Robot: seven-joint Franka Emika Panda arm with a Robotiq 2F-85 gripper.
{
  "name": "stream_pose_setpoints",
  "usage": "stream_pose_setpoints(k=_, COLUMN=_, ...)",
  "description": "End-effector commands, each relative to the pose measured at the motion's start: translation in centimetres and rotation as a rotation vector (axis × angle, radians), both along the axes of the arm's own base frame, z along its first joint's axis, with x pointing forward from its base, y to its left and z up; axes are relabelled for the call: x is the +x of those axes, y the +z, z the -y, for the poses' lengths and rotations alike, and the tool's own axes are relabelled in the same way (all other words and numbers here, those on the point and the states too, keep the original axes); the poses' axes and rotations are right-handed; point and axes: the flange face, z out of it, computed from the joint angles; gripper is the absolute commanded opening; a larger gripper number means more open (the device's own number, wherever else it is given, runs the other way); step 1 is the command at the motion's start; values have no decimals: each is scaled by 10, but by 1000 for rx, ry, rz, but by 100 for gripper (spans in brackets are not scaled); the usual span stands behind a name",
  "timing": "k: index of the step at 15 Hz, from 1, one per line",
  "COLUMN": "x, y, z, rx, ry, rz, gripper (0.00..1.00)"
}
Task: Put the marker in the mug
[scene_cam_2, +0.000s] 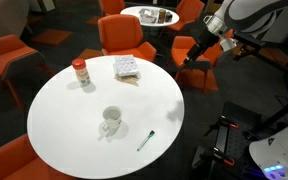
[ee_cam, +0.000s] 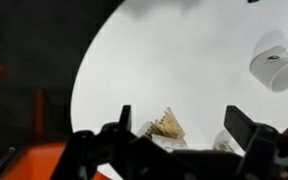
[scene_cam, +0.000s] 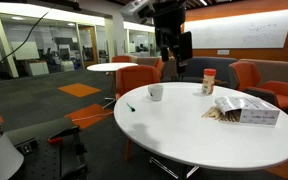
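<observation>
The white mug (scene_cam_2: pixel 110 121) stands on the round white table (scene_cam_2: pixel 64 110), toward its near side. The marker (scene_cam_2: pixel 145 141), a thin dark stick, lies on the table a little beside the mug. My gripper (scene_cam_2: pixel 191 60) hangs in the air over the table, well away from both, open and empty. In an exterior view the gripper (scene_cam: pixel 172 55) is high above the mug (scene_cam: pixel 156 92). In the wrist view the open fingers (ee_cam: pixel 182 122) frame the table, with the mug (ee_cam: pixel 276 70) far off to the right. The marker barely shows there, at the top edge.
A jar with a reddish-orange top (scene_cam_2: pixel 80 72) and a box of wooden stir sticks (scene_cam_2: pixel 127 67) stand on the table's far part; both also show in an exterior view, the jar (scene_cam: pixel 208 82) and the box (scene_cam: pixel 246 112). Orange chairs (scene_cam_2: pixel 126 38) ring the table.
</observation>
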Motion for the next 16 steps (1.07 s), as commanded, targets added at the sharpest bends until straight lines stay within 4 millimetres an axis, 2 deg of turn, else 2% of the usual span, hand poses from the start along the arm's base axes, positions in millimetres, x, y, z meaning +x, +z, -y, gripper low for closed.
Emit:
stream_pose_setpoints(k=1, x=0, y=0, z=0, rx=0, ry=0, rz=-1, gripper=100)
stream_pose_setpoints(k=6, x=0, y=0, z=0, rx=0, ry=0, rz=-1, gripper=100)
stream_pose_setpoints(k=9, x=-1, y=-1, z=-11, rx=-62, ry=-181, rz=33, gripper=100)
stream_pose_setpoints(k=10, x=-3, y=-4, z=-19, rx=-77, ry=-234, rz=33, gripper=100)
stream_pose_setpoints(k=13, x=-14, y=-27, z=-47, rx=-152, ry=-358, rz=-20, gripper=100)
stream_pose_setpoints(k=16, x=-29, y=-45, z=-88, rx=-193, ry=-510, rz=-81, gripper=100)
